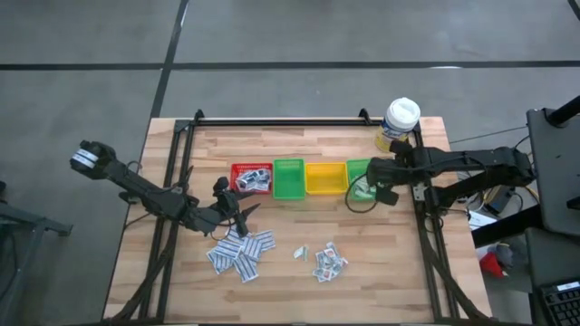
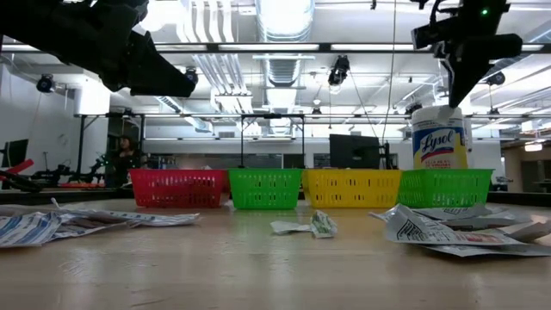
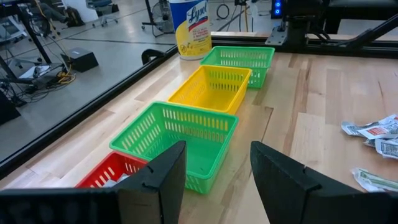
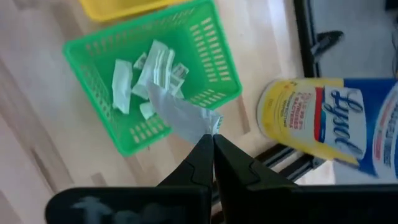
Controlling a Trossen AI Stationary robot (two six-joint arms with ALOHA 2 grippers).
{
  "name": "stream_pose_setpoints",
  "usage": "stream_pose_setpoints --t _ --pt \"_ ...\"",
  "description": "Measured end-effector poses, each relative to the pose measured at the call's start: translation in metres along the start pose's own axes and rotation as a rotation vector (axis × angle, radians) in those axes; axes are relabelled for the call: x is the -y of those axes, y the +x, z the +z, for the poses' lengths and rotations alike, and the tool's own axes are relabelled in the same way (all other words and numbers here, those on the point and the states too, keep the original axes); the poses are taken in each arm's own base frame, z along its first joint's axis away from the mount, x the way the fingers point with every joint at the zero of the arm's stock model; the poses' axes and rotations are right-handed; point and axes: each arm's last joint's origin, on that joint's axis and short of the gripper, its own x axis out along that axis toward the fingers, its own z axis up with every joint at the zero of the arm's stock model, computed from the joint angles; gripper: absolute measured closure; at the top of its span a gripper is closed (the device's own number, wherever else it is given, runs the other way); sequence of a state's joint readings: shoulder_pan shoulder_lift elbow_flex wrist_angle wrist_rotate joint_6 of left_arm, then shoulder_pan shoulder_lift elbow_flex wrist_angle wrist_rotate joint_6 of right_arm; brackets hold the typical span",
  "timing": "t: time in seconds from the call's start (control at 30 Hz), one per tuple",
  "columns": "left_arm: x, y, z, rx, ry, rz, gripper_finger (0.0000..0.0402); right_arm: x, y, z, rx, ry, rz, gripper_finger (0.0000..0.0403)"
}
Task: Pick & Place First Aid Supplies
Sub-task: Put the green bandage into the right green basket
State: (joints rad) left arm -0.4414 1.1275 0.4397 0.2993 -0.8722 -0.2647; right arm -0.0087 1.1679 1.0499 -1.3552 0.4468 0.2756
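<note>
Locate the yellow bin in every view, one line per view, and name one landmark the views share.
High view: yellow bin, third in the row, between two green bins.
Low view: centre-right, left of the Lysol bottle.
Left wrist view: upper middle, beyond the near green bin.
Right wrist view: only a corner at the top edge.
Shared landmark: the Lysol bottle, standing behind the far green bin.

Yellow-labelled white plastic bottle [image 4: 329, 127]: cut off by right wrist view's edge, label print blurred. Small flat white paper packets [image 1: 242, 253]: print too small to read. Red plastic bin [image 3: 111, 173]: mostly hidden behind dark left gripper fingers [image 3: 158, 180]
</note>
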Motion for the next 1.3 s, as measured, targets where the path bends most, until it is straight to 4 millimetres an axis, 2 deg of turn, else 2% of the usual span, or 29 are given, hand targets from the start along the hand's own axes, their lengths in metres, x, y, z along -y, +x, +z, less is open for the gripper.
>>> stream_pose_setpoints --t 0.4,0.8,1.03,1.3 --pt "0.000 0.000 0.000 0.000 0.000 0.000 0.0221 0.002 0.004 0.012 0.037 -0.371 0.029 0.0395" --pt "0.000 0.000 0.000 0.000 0.000 0.000 0.0221 0.014 0.013 0.024 0.101 -0.366 0.075 0.0395" --pt "0.000 0.000 0.000 -0.001 0.001 0.001 0.0221 0.026 0.033 0.023 0.054 -0.319 0.126 0.0394" --pt "0.000 0.000 0.000 -0.001 0.001 0.001 0.0221 0.025 0.060 0.031 -0.035 -0.323 0.159 0.0394"
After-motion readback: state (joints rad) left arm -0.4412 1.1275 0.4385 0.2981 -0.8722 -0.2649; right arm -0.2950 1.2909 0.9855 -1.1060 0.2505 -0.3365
